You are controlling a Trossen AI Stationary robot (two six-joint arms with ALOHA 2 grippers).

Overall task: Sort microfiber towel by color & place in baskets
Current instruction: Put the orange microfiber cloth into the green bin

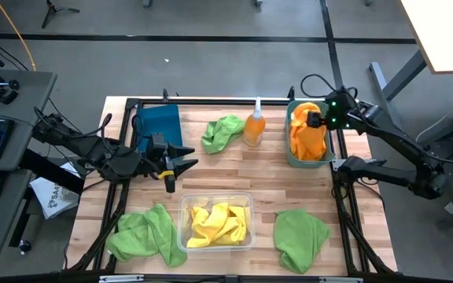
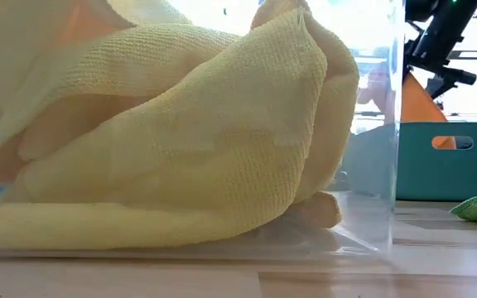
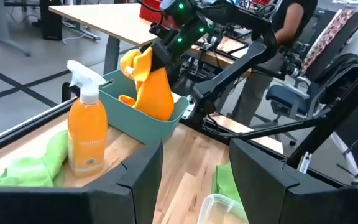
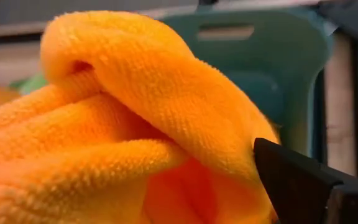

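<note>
- My right hand [image 1: 314,120] hovers over the teal basket [image 1: 292,157] at 2 o'clock on the table [image 1: 266,185]. It is mostly open over an orange towel [image 3: 154,93]. The towel has its lower end inside the basket, so I judge this to be the drop-off.
- More orange cloth already lies in that basket, which fits orange being sorted here.
- My left hand [image 1: 181,167] waits at 9 o'clock, fingers [image 3: 135,177] spread and holding nothing. It points toward the middle of the table.
- The clear basket [image 1: 184,236] at 6 o'clock holds the yellow towels [image 1: 219,223].
- The blue basket [image 1: 158,124] at 11 o'clock looks bare inside; presumably it is for green.
- Three green towels lie loose on the table: at 12 [image 1: 222,132], beside the spray bottle [image 1: 254,126]; at 7 [image 1: 144,233]; at 5 [image 1: 301,236].
- Remaining, by my judgement: move the greens.
</note>
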